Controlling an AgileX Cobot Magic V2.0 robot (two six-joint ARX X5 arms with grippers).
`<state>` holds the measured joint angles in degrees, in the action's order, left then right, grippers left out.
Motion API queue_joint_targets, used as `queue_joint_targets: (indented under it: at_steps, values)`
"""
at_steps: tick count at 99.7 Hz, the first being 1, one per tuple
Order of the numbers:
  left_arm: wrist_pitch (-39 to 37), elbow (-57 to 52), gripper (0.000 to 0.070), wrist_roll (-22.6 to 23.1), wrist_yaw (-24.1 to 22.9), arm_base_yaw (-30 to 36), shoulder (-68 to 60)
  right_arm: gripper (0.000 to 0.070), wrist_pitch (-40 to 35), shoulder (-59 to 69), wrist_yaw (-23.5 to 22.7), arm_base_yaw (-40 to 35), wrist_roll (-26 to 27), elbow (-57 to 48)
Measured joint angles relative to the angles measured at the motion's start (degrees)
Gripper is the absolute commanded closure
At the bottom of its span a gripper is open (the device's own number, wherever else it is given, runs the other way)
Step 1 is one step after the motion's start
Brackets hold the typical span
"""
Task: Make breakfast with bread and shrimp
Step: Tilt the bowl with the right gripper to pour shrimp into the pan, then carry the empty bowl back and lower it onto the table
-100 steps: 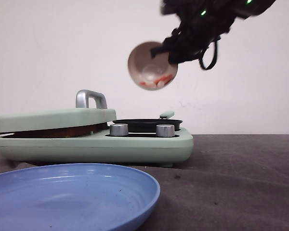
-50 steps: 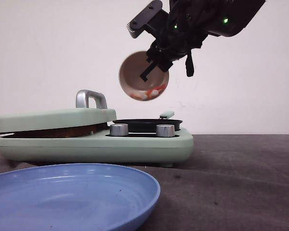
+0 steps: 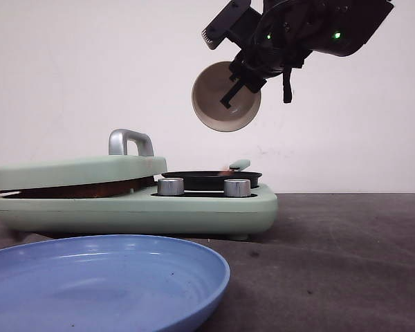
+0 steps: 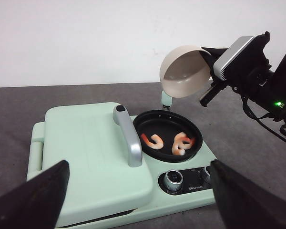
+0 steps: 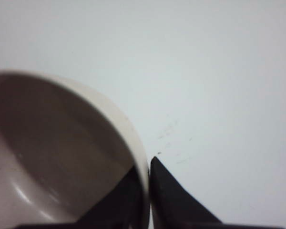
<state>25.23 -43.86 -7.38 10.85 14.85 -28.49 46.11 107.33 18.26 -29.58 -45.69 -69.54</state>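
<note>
My right gripper is shut on the rim of a beige bowl, held tipped on its side and empty above the black round pan of the mint-green breakfast maker. Three shrimp lie in the pan. The bowl also shows in the left wrist view and the right wrist view, where the fingers pinch its rim. My left gripper is open and empty, in front of the machine. The bread is hidden; the sandwich lid is closed.
A blue plate sits at the front left of the dark table. Two silver knobs are on the machine's front. A silver handle stands on the lid. A white wall is behind.
The shrimp have dropped out of the bowl into the pan. The right gripper has tipped the bowl further and shifted it slightly right and up.
</note>
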Motion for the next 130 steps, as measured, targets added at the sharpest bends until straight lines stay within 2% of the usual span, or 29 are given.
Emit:
queue_joint_targets:
  at_steps: [16, 32, 42, 67, 86, 105, 116, 130]
  values:
    - [0.0, 0.0, 0.0191, 0.0, 0.0, 0.0, 0.0, 0.0700, 0.0, 0.0, 3.5, -0.1, 3.5, 0.0]
    - [0.0, 0.0, 0.0191, 0.4, 0.0, 0.0, 0.0, 0.0700, -2.5, 0.0, 9.8, -0.3, 8.8, 0.0]
    - [0.0, 0.0, 0.0191, 0.6, 0.0, 0.0, 0.0, 0.0700, -7.8, 0.0, 12.0, -0.3, 13.9, 0.0]
    - [0.3, 0.0, 0.0191, 1.0, 0.0, 0.0, 0.0, 0.0700, -27.7, -7.3, 11.2, 2.2, 28.5, 0.0]
    - [1.7, 0.0, 0.0190, 1.6, 0.0, 0.0, 0.0, 0.0700, -45.4, -16.8, 3.6, 6.4, 40.6, -0.2]
    - [2.4, 0.0, 0.0191, 2.4, 0.0, 0.0, 0.0, 0.0700, -62.4, -24.1, -10.4, 12.7, 52.2, -0.2]
    - [2.4, 0.0, 0.0191, 2.5, 0.0, 0.0, 0.0, 0.0700, -70.5, -26.2, -17.8, 16.8, 56.2, -0.2]
    - [2.5, 0.0, 0.0191, 2.6, 0.0, 0.0, 0.0, 0.0700, -80.6, -25.9, -26.7, 21.6, 58.2, -0.2]
